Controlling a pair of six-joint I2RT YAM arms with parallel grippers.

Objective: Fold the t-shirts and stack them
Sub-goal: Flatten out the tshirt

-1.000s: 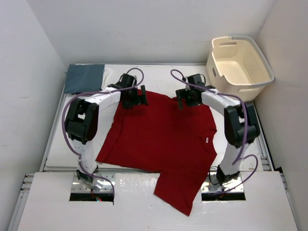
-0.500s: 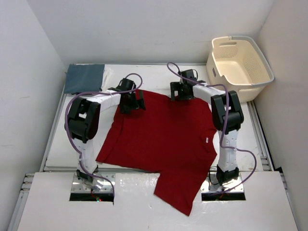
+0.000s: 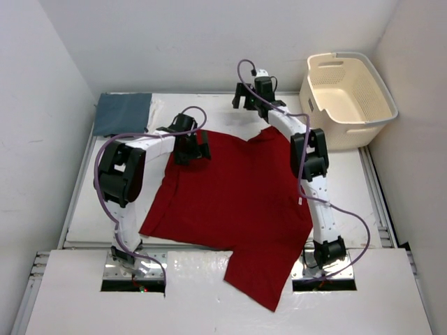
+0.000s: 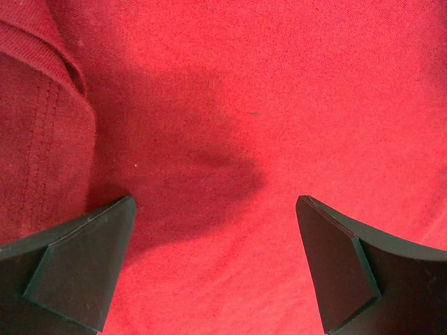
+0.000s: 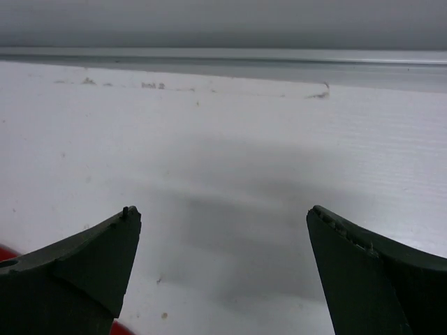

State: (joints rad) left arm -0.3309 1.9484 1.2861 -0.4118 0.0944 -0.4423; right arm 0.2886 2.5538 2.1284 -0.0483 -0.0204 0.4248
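Red t-shirt [image 3: 230, 202]: bright red cloth, spread flat over the middle of the table between the two arms; one part draped past the near edge onto the white front board; far right corner turned over on itself; small white tag near the right edge.
Seam detail: stitched fold along the left side of the left wrist view.
Blue-grey t-shirt [image 3: 122, 114]: flat folded rectangle in the far left corner, apart from the red one.
Left gripper [image 3: 192, 148]: above the far left corner of the red t-shirt, jaws spread wide, nothing between them; contact with the cloth not discernible.
Right gripper [image 3: 250, 94]: beyond the shirt's far edge, over bare table near the back wall, jaws spread wide and holding nothing.
Obstruction: right arm stretched along the shirt's right edge, hiding a strip of it.
Laundry basket [image 3: 349, 118]: cream, perforated, in the far right corner, well apart from the shirts.
Table [image 3: 216, 108]: white, lightly scuffed, metal rail along the far edge.
Room: plain pale walls on three sides.
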